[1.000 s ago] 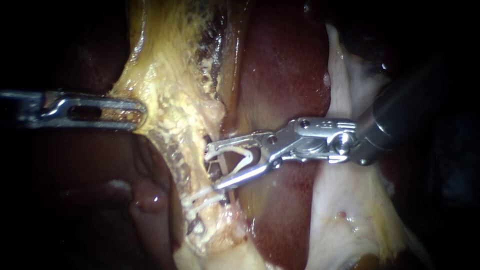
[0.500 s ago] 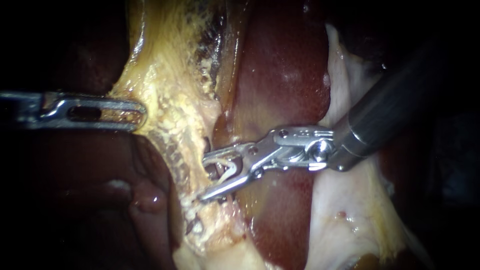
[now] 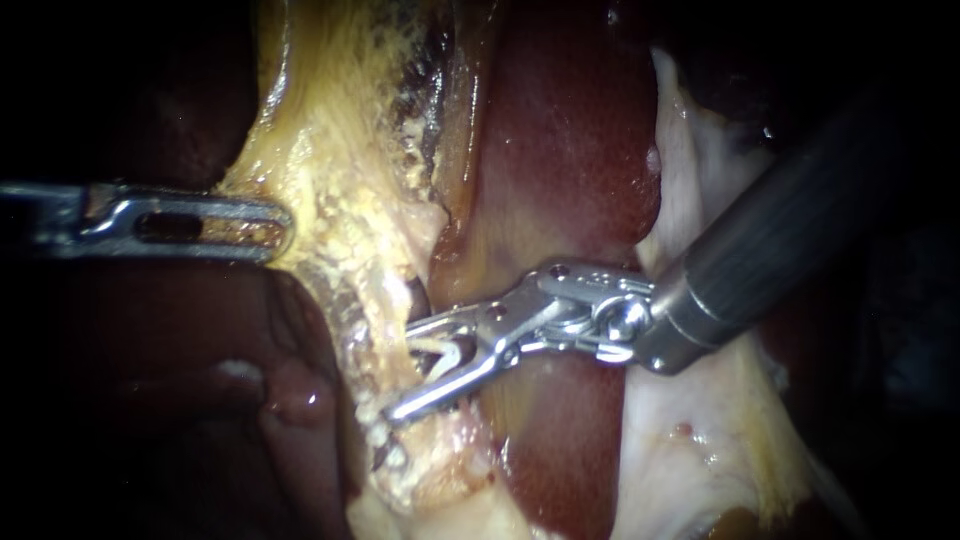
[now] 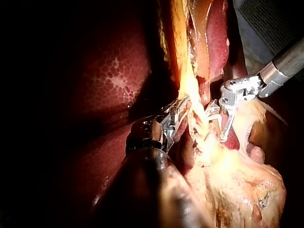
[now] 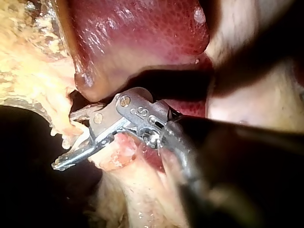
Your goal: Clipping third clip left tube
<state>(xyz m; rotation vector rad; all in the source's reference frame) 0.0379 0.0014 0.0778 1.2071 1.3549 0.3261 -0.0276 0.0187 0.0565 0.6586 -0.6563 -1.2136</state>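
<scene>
My right instrument comes in from the upper right. Its jaws hold a white clip between them and straddle the thin left tube at the edge of the yellow fatty tissue. The jaws stand open, a wide gap between them. In the right wrist view the same jaws reach past the tissue's edge. My left instrument lies level from the left, its slotted jaws shut on the yellow tissue and holding it taut. The left wrist view shows both instruments on either side of the strand.
Dark red liver lies behind the right jaws. Pale whitish tissue spreads under the right shaft. A small white clip shows on the strand just below the lower jaw. A reddish lump sits to the lower left.
My right instrument has moved left and slightly down over the tube, and its jaws have stayed open around the white clip. The left instrument has not moved.
</scene>
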